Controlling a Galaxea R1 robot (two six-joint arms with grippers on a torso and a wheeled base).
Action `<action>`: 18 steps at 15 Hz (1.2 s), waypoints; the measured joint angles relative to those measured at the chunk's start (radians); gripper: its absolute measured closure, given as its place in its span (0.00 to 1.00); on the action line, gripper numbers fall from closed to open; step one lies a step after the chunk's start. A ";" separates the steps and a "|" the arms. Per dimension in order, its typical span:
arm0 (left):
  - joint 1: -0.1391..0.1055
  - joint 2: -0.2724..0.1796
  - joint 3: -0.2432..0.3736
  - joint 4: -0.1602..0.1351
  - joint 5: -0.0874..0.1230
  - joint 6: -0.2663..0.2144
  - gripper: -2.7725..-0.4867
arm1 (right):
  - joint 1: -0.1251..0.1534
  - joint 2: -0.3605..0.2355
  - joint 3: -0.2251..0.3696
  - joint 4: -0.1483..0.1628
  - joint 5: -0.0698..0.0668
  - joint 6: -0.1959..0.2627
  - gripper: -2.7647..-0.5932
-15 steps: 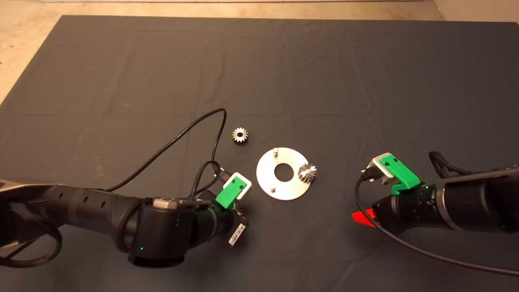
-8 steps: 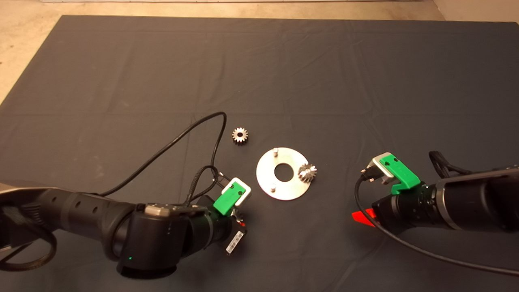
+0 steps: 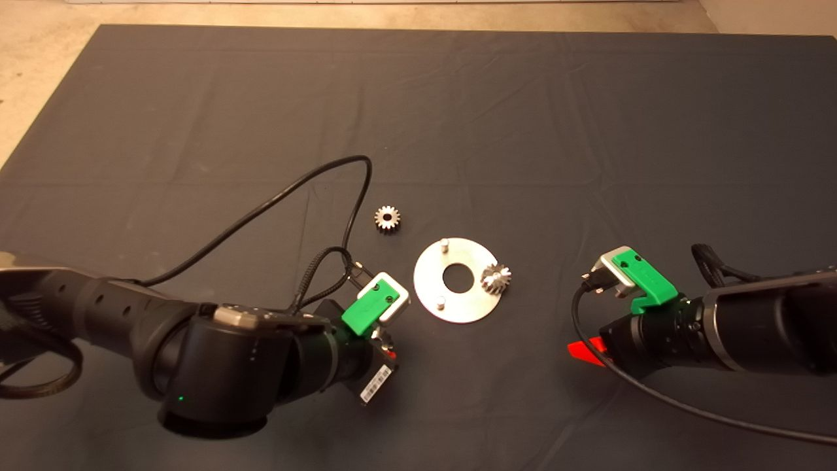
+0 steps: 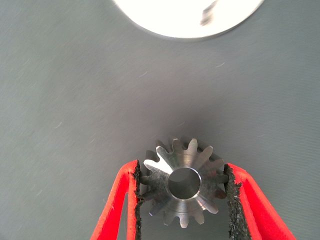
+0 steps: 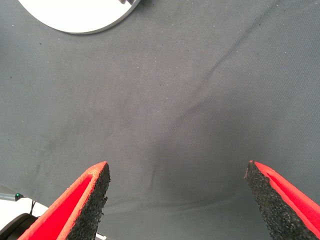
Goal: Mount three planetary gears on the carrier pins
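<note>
One planetary gear sits clamped in your left end effector just beside the disc, so align its bore over a bare carrier pin next, while the right end effector waits partly open.

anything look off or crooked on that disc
Yes: the gear at the disc's right edge sits tilted, overhanging the rim rather than lying flat. Two pins stand bare.

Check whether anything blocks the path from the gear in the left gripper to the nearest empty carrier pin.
Nothing visible does. The left gripper holds a gear, and only bare mat lies between it and the near pin.
</note>
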 joint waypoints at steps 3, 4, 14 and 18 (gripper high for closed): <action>-0.019 0.062 0.000 -0.015 -0.001 0.000 0.86 | 0.000 0.001 0.000 0.005 0.001 0.000 0.34; -0.023 0.084 -0.005 -0.018 0.000 0.000 0.86 | 0.000 0.001 0.000 0.006 0.000 0.000 0.34; -0.034 0.226 -0.174 -0.028 0.000 0.008 0.86 | 0.000 0.001 0.000 0.013 0.001 0.000 0.34; -0.037 0.235 -0.209 -0.031 0.000 0.042 0.86 | 0.000 0.001 0.000 0.014 0.000 0.000 0.34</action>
